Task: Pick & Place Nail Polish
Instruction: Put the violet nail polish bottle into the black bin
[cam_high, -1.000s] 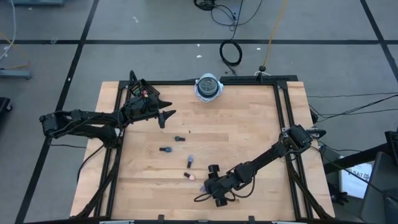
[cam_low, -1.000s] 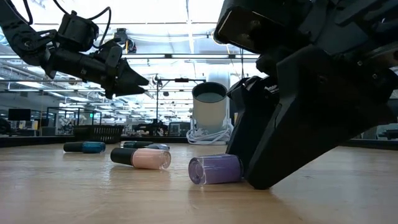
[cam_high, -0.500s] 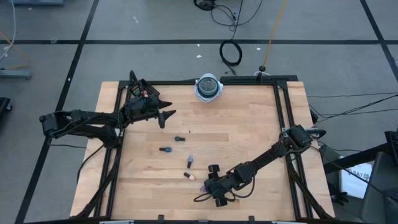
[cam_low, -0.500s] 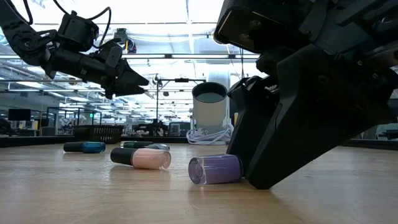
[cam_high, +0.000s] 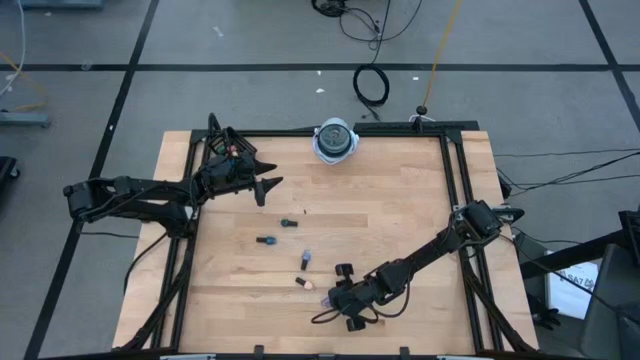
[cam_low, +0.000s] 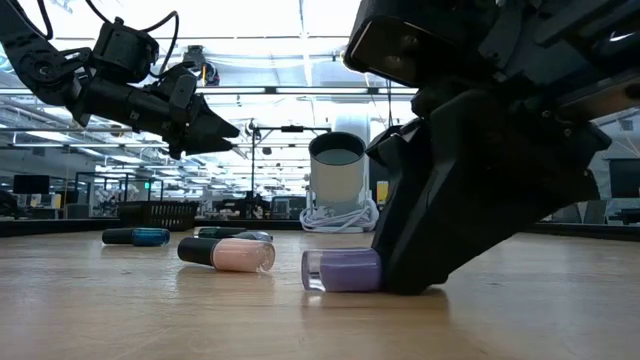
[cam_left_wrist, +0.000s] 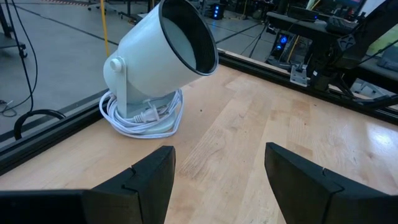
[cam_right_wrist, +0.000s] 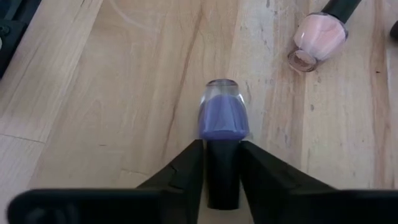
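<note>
A purple nail polish bottle (cam_right_wrist: 224, 115) lies on its side near the table's front edge, and my right gripper (cam_right_wrist: 222, 171) is shut on its dark cap. To its left lie a pink bottle (cam_low: 228, 254), a blue one (cam_high: 305, 260) and two teal ones (cam_high: 266, 241) (cam_high: 289, 223), all on their sides on the wood. My left gripper (cam_left_wrist: 217, 180) hangs open above the table's far left (cam_high: 268, 186), with nothing between its fingers. My right gripper pinches the purple bottle's dark cap (cam_right_wrist: 222, 163) between its two fingers (cam_right_wrist: 186, 171), one on each side of it. The fingers come slanting down from the table's right side and lie along the bottle. The bottle rests on its side on the table (cam_low: 340, 271), glass end away from the gripper.
A white lamp-like cup with a coiled cord (cam_high: 336, 140) stands at the table's far edge. Black frame rails (cam_high: 455, 180) run along the table's edges.
My right gripper has shut on the purple bottle's cap; in the low view its finger stands against the bottle, as it did before. The bottle still lies on the table.
</note>
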